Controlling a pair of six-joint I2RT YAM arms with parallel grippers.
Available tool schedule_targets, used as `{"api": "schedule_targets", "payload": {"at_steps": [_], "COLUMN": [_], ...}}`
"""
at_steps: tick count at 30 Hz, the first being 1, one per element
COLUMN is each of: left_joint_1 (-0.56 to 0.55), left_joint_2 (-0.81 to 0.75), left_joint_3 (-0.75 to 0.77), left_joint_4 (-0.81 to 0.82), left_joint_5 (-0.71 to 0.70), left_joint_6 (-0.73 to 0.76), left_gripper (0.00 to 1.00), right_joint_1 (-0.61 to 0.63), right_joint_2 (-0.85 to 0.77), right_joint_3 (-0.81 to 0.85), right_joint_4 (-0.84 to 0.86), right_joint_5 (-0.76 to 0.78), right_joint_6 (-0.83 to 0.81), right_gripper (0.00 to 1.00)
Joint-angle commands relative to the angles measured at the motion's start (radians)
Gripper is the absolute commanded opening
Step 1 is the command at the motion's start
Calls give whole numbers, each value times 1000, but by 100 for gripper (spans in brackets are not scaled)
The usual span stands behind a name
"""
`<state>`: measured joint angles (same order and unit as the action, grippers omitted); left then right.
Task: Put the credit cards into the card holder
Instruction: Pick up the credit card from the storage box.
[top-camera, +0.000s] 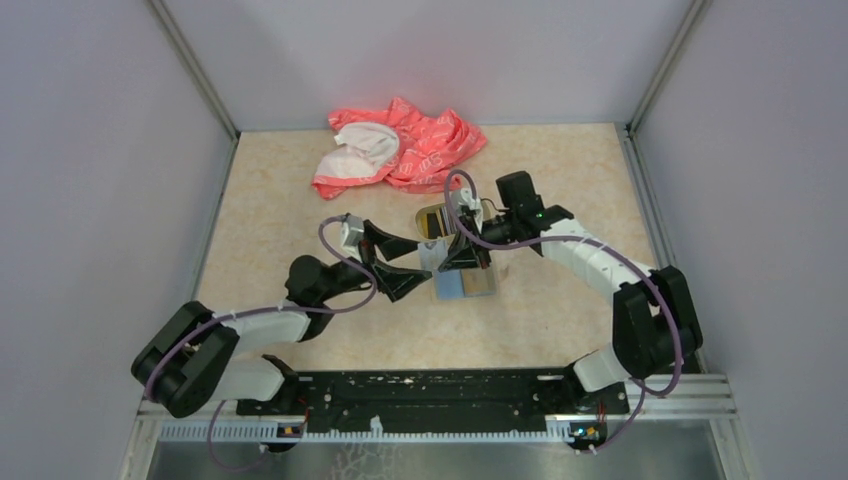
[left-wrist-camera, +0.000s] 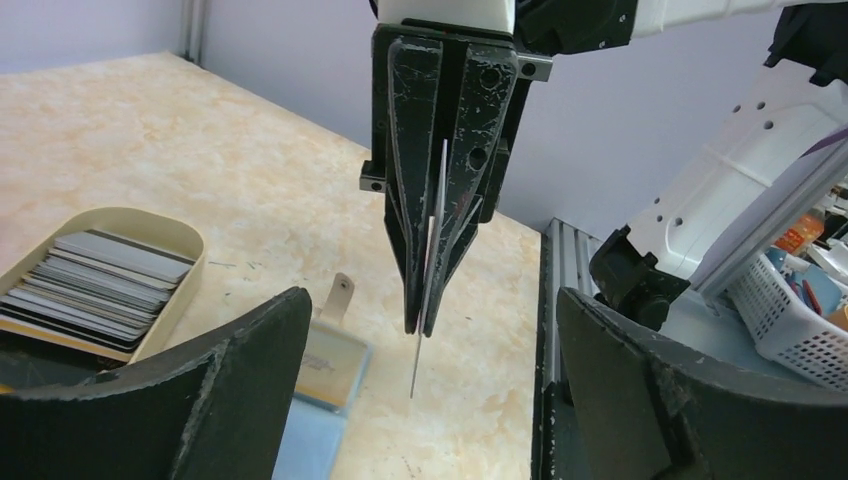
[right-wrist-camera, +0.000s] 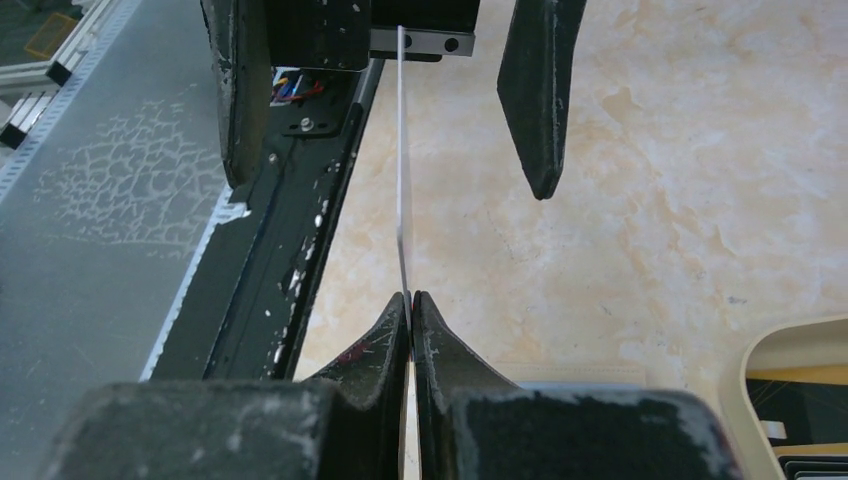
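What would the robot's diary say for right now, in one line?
left fingers: open | right fingers: shut on one card | card: upright, near wallet | tray: more cards stacked

Even, diffuse overhead light, soft shadows, little glare.

One card holder (top-camera: 470, 285), one tray (left-wrist-camera: 180, 305)

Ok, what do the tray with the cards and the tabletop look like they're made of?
Tray: smooth matte beige plastic, probably, going by its rounded moulded rim. Tabletop: cream with tan veining, so stone or a marble-print laminate; the look leaves that open.
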<state>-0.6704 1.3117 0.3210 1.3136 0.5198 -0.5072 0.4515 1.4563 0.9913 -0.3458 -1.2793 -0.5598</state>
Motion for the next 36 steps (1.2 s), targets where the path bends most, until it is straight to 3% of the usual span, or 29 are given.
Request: {"api": "schedule_targets", "payload": {"at_steps": [1,4,9,12,22,32,36], "left_joint_1": [89,118,120,121,120,121,121], "left_joint_2": [-67,-90,-107,-108,-30,-35,-49], "left_joint_3": [24,90,242,296,397,428,425], "left_joint_4": [-124,-293,-704,-829,-927,-961,-972], "left_joint_5": [180,270,352,363,452,465,459], "left_joint_6": [-3,42,270,375,406,404,402], "left_gripper": [99,99,99,97,43,42,27], "right_joint_1": [10,22,47,56,67,77,79], "right_joint_2": [29,44,52,59,70,82,84], "right_joint_3": [94,116,133,137,145,153,155], "right_joint_4": [-146,-204,-254,-262,-278,-293,-296], "right_joint_5": [9,24,40,50,66,87,87], "right_joint_6": [-129,-162,-202,-208,-219,-224,-227], "right_gripper": [0,0,0,0,0,0,0]}}
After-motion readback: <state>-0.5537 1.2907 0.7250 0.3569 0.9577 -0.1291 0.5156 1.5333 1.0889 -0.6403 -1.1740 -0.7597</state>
